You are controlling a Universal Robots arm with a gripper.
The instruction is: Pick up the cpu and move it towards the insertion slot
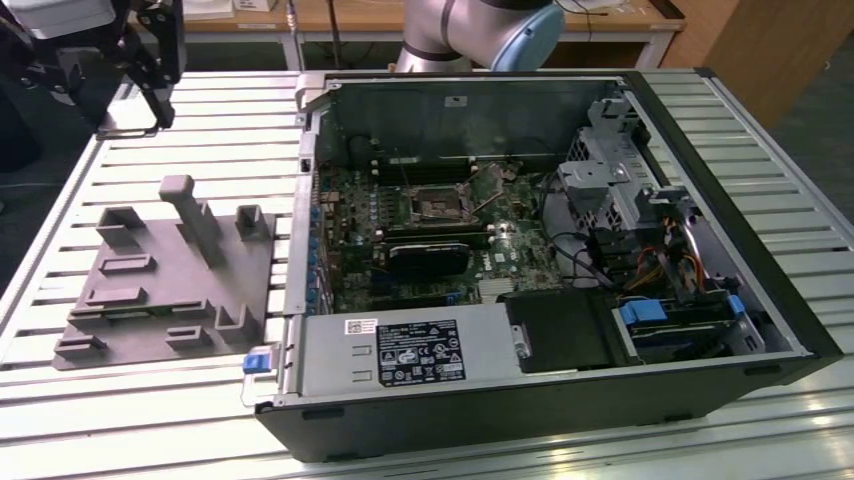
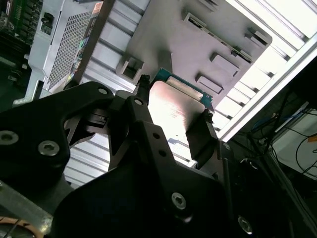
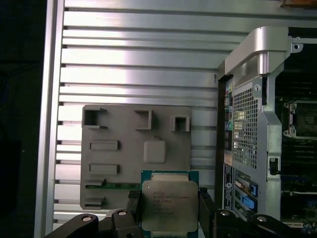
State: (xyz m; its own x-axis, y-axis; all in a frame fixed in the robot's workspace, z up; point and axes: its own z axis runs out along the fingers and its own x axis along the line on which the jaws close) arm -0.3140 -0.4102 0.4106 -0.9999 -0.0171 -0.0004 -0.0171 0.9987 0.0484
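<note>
Tool (image 3: pixel 169 208) pinches the cpu (image 3: pixel 170 196) by two opposite edges, silver top showing, held above the grey fixture plate (image 3: pixel 124 163) on the slatted tabletop (image 3: pixel 138 59), at the exterior view's left of the open computer case (image 1: pixel 467 430), well apart from the insertion slot (image 1: pixel 438 204) inside.

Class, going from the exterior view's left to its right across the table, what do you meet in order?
Grey fixture plate → insertion slot → metal drive cage.

An open computer case (image 1: pixel 534 425) lay on the slatted table (image 1: pixel 134 410); the insertion slot (image 1: pixel 441 203) sat inside. The gripper (image 1: pixel 140 105) hung well apart.
</note>
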